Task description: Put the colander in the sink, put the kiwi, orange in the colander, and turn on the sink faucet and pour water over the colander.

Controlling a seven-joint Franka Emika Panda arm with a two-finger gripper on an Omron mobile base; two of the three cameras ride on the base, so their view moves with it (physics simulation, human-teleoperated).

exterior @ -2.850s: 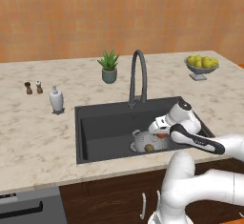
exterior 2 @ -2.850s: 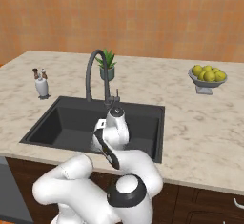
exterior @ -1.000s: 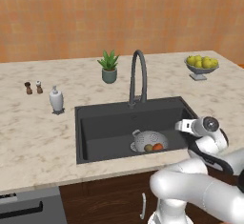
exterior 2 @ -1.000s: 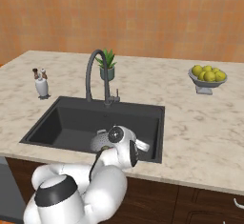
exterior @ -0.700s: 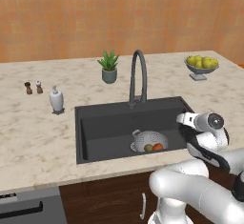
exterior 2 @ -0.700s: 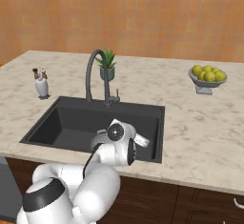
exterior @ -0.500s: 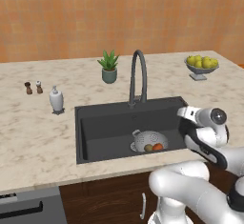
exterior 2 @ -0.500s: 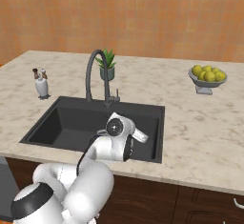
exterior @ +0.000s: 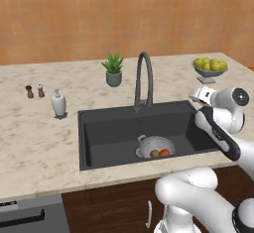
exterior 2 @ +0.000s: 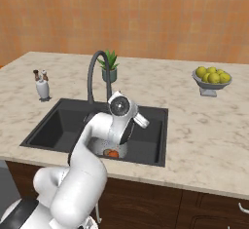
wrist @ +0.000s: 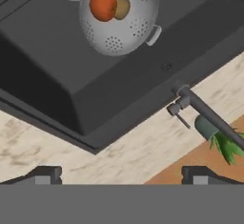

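Both fruits, orange (wrist: 103,5) and kiwi (wrist: 122,7), sit in the colander (wrist: 119,18) near the sink's (exterior: 109,133) front edge. My gripper (wrist: 121,174) spreads empty; misjudging the faucet (exterior: 143,81) lever (wrist: 180,117) could knock it uselessly.

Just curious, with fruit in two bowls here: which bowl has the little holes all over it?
The colander in the sink, holding orange and kiwi; the fruit bowl on the counter looks solid.

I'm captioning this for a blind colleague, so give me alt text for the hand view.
Seen from above, the colander sits in the dark sink holding the orange and the kiwi side by side. The sink faucet, with its small lever, crosses the marble counter near a potted plant.
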